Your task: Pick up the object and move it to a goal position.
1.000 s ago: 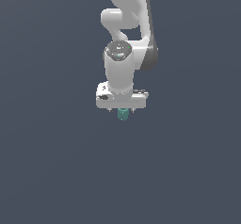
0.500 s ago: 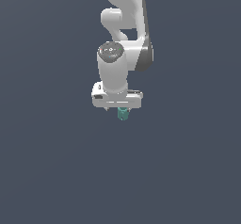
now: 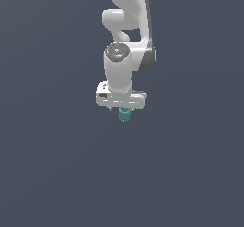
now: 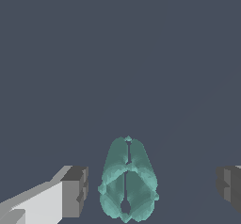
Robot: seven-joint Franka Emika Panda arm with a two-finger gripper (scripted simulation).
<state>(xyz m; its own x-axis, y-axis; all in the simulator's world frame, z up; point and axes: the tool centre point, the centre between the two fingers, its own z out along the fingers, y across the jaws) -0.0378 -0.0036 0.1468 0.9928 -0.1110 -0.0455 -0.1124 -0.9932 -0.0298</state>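
The object [image 4: 127, 180] is a small teal-green elongated piece with two rounded lengthwise lobes. In the wrist view it lies between my two dark-tipped fingers [image 4: 75, 192], nearer that one, with a clear gap on each side. My gripper [image 4: 153, 188] is open and touches nothing. In the exterior view the object [image 3: 124, 114] shows just below the white hand, and my gripper [image 3: 122, 109] points straight down over it. I cannot tell whether the object rests on the floor.
A flat, plain dark grey surface [image 3: 190, 173] fills both views around the arm. No goal marker or other object shows.
The arm's wrist swayed slightly to the exterior view's left, then back. The hand and the teal object stay in about the same place.
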